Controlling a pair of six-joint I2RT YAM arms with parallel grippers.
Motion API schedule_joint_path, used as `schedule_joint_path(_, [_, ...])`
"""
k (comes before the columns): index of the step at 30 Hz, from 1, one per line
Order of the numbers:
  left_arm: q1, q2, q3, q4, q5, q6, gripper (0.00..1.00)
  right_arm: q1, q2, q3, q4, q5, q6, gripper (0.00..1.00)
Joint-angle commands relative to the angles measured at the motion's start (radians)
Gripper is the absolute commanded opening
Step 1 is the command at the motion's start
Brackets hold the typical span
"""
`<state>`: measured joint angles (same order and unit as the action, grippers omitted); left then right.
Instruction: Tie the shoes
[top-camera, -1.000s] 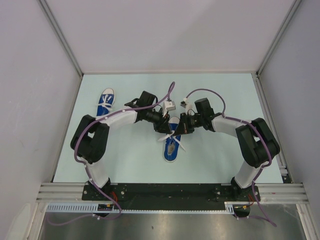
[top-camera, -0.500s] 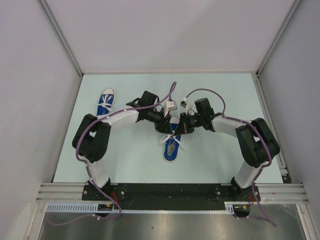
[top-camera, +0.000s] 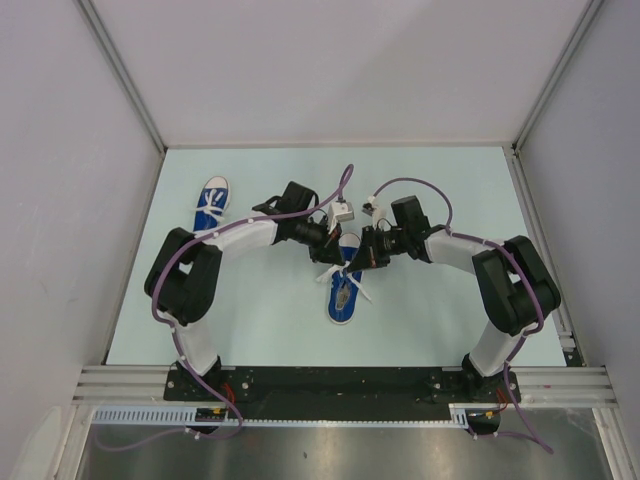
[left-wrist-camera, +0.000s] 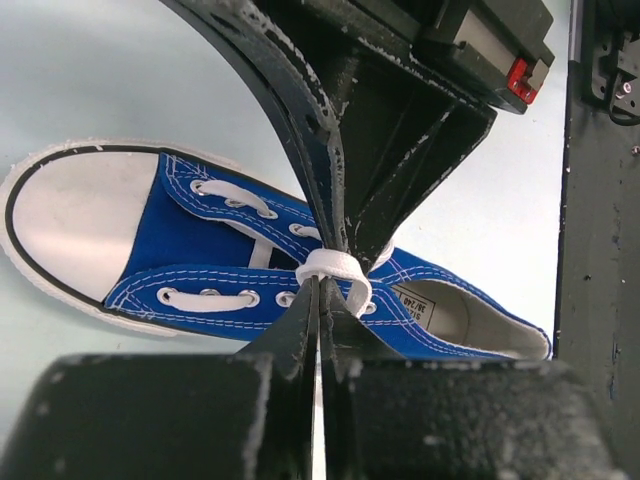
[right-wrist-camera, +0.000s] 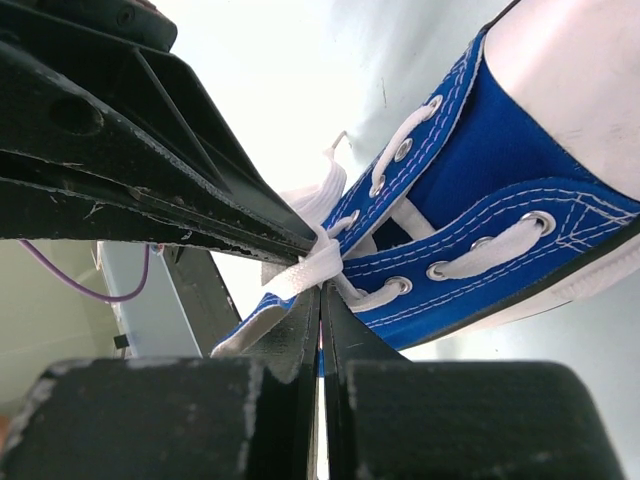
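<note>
At the middle of the table (top-camera: 450, 180), the nearer sneaker (top-camera: 341, 298) lies with its heel toward the arm bases, its white laces (left-wrist-camera: 335, 265) gathered into a bunch over the eyelets. The left gripper (left-wrist-camera: 320, 287) and right gripper (right-wrist-camera: 320, 287) meet tip to tip at that bunch, each with its jaws pressed together on a strand of it. The other sneaker (top-camera: 212, 205) lies well apart at the far left, toe pointing away.
</note>
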<state>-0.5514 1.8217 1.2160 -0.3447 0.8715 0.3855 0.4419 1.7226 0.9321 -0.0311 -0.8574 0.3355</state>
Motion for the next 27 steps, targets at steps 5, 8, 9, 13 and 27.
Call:
schedule_joint_path(5, [-0.004,-0.047,0.059,0.044,0.02,0.019,0.0,-0.002,-0.028,0.033,-0.009,-0.02,-0.026,0.0])
schedule_joint_path(8, [-0.004,-0.058,0.054,0.065,0.023,0.015,0.0,-0.002,-0.028,0.033,-0.007,-0.022,-0.024,0.0])
schedule_joint_path(9, [-0.004,-0.059,0.05,0.075,0.023,0.006,0.0,-0.002,-0.029,0.033,-0.009,-0.02,-0.026,0.0])
schedule_joint_path(13, [-0.004,-0.067,0.031,0.114,0.026,0.001,0.0,-0.003,-0.029,0.033,-0.012,-0.023,-0.029,0.0])
schedule_joint_path(27, [-0.022,-0.119,0.007,0.11,-0.022,0.18,0.0,-0.009,-0.037,0.033,-0.058,-0.031,-0.059,0.0])
